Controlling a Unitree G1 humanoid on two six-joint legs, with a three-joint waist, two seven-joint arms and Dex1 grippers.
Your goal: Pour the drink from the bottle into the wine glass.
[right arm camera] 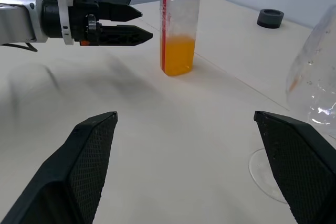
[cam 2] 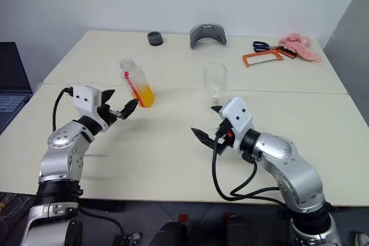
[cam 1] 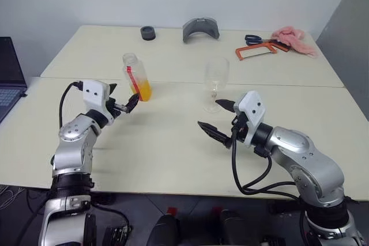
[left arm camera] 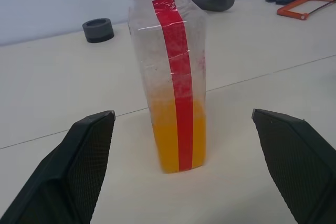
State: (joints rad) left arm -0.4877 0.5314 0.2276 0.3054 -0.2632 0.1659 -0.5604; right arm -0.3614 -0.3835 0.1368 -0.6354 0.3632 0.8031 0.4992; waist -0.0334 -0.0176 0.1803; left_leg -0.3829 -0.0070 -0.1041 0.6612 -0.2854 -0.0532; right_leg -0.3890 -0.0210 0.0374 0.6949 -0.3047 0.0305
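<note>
While the bottle [cam 1: 136,76] stands upright on the table [cam 1: 173,159], left of centre just in front of the seam between the two tabletops, the left gripper [cam 1: 125,103] hangs level just on its near left with both fingers spread wide and nothing held, evidently lined up to close on its sides. The drink [left arm camera: 176,139] fills only the lower third; no cap is seen on the neck. The wine glass [cam 1: 215,82] stands empty to the right, well apart from the bottle. The right gripper [cam 1: 220,120] hovers near the glass's foot, equally wide and empty, likely to steady it. Open tabletop lies between bottle and glass; the hacksaw [cam 1: 257,51], scissors [cam 1: 253,40] and pink cloth [cam 1: 294,38] sit far right, clear of the work.
</note>
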